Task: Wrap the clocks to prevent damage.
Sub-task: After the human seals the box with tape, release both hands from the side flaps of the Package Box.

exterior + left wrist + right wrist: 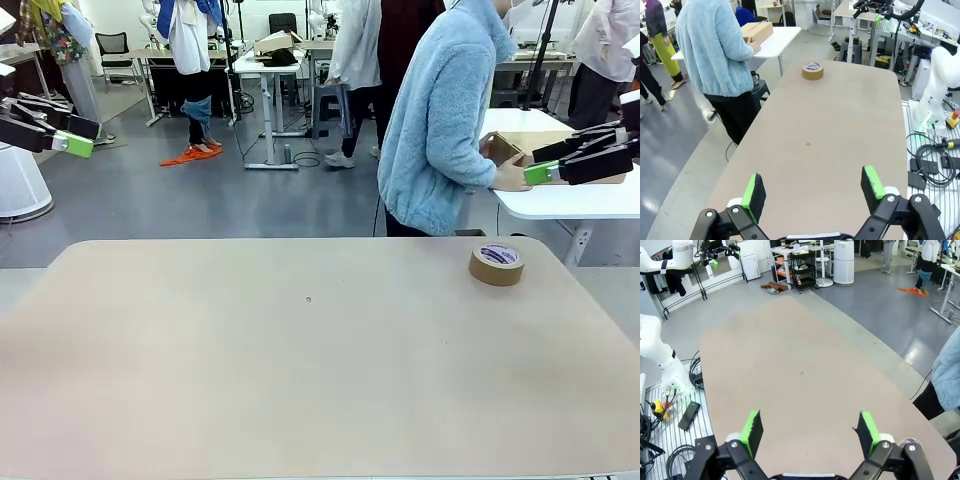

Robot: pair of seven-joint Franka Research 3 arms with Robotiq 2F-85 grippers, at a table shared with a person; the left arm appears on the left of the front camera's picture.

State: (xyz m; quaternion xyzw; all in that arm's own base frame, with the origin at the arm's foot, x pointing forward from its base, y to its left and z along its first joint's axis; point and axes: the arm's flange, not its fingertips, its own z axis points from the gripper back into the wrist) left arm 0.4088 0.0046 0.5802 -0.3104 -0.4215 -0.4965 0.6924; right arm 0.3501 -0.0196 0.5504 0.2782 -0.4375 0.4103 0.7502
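Note:
The clocks are out of view. A roll of brown packing tape lies flat on the tan table at the far right; the left wrist view shows the roll far ahead. My left gripper hovers open off the table's left side, nothing between its green pads. My right gripper hangs open above the far right, beyond the tape, and holds nothing; its pads stand wide apart over bare tabletop.
A person in a light blue fleece stands at the far edge, turned away, hands on a cardboard box on a white side table. Cables and a robot base sit beside the table.

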